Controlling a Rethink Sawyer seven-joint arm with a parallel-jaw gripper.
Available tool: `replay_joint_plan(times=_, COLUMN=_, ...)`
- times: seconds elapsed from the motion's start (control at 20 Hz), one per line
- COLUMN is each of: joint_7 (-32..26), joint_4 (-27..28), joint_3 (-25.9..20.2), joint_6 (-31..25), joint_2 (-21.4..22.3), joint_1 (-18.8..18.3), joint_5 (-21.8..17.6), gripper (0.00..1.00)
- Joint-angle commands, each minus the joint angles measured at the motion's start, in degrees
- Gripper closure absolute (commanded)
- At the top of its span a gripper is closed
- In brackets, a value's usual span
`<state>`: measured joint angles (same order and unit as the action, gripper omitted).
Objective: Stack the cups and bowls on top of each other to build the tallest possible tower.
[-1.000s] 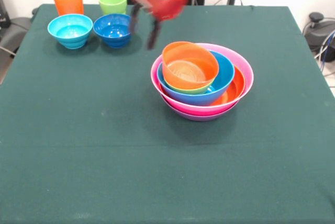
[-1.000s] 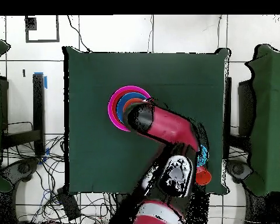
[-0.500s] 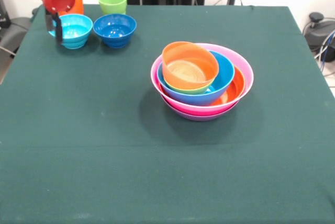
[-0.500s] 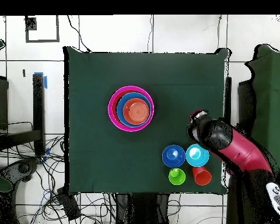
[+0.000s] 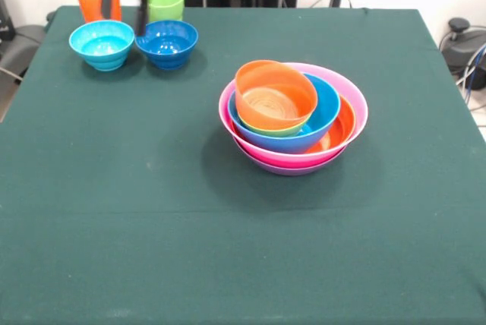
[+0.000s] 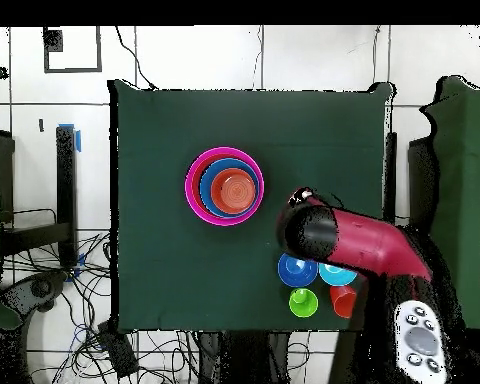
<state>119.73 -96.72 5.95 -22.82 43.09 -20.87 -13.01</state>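
So from where I'm standing, the tower [image 5: 293, 116] sits about mid-tabletop: pink and purple bowls at the bottom, orange and blue nested inside, then a sliver of lime green, and a small orange bowl [image 5: 275, 96] on top that's tilted toward me, not seated flat. That tilt is my first worry. Anything set on it will probably sit crooked or slide off.

The tool [image 5: 123, 4] hangs short of the far corner with its two dark fingers spread apart and nothing between them, on the near side of the leftovers: light blue bowl [image 5: 102, 43], dark blue bowl [image 5: 166, 42], orange cup [image 5: 98, 2] and lime green cup [image 5: 164, 2].

Second worry is how tightly those four are packed. The two bowls are just beside each other and the cups are close behind them. If the tool drops for one bowl, a finger could land on the neighbour's rim or nudge a cup over, and the orange cup isn't far from the tabletop [image 5: 152, 211] edge.

Also these are glossy plastic, so a rim pinch looks slippy to me.
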Motion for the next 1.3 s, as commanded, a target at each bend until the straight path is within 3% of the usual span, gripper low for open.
replay_joint_plan(times=0.05, joint_7=-3.24, joint_4=0.24, joint_3=-1.37, joint_6=-4.77, joint_2=2.67, joint_1=5.29, joint_5=-6.13, gripper=0.0)
replay_joint_plan(times=0.25, joint_7=-2.11, joint_4=-0.87, joint_3=-2.59, joint_6=-3.1, joint_2=2.85, joint_1=4.44, joint_5=-4.96, gripper=0.0)
replay_joint_plan(times=0.35, joint_7=-2.32, joint_4=-5.07, joint_3=-8.36, joint_6=4.57, joint_2=3.36, joint_1=-0.31, joint_5=-3.55, gripper=0.0)
replay_joint_plan(times=0.45, joint_7=-3.44, joint_4=-7.5, joint_3=-12.65, joint_6=6.44, joint_2=4.01, joint_1=-3.88, joint_5=-2.74, gripper=0.0)
replay_joint_plan(times=0.65, joint_7=-2.7, joint_4=-11.56, joint_3=-16.28, joint_6=7.48, joint_2=6.35, joint_1=-6.63, joint_5=-2.76, gripper=0.0)
replay_joint_plan(times=0.85, joint_7=-1.94, joint_4=-13.81, joint_3=-20.71, joint_6=10.91, joint_2=5.84, joint_1=-10.13, joint_5=-3.89, gripper=0.0)
replay_joint_plan(times=1.3, joint_7=-1.47, joint_4=-10.1, joint_3=-17.35, joint_6=17.46, joint_2=2.49, joint_1=-7.55, joint_5=-10.42, gripper=0.0)
